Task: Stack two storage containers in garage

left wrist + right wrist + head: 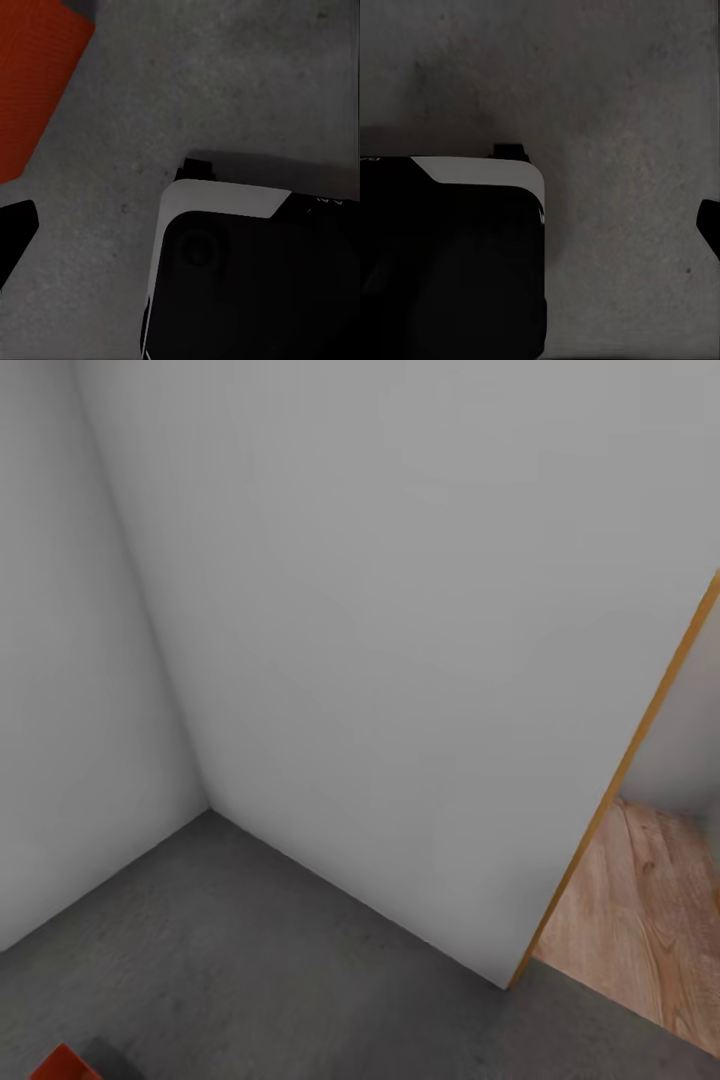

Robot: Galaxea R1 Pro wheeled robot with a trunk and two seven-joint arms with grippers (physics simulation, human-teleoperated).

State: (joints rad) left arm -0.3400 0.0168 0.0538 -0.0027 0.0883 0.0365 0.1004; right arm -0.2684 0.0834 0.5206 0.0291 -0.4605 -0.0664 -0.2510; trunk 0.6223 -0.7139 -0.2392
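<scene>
Pincer state, left arm: a single dark fingertip (13,232) enters the left wrist view at the frame edge, pointing down at the floor (225,82); the opposing finger is out of frame, so the opening width cannot be told, and nothing is seen held. Pincer state, right arm: a small dark fingertip (711,225) shows at the edge of the right wrist view above the same dark grey concrete; its opening cannot be told either, and no object is seen in its grip.

Both wrist cameras look down at the mottled floor; a black-and-white part of the robot's body (247,270) lies below each arm, with a dark shadow beside it; small marks on its edge are too blurred to read.

One storage container (34,82), orange-red, rests on the concrete near the left fingertip, apart from it; in the head view its corner shows at the lower left edge.

Head view: a corner of plain grey-white walls (380,610) meets the concrete; at the right, a wooden door frame (640,740) opens onto a light wood plank floor (640,920).
</scene>
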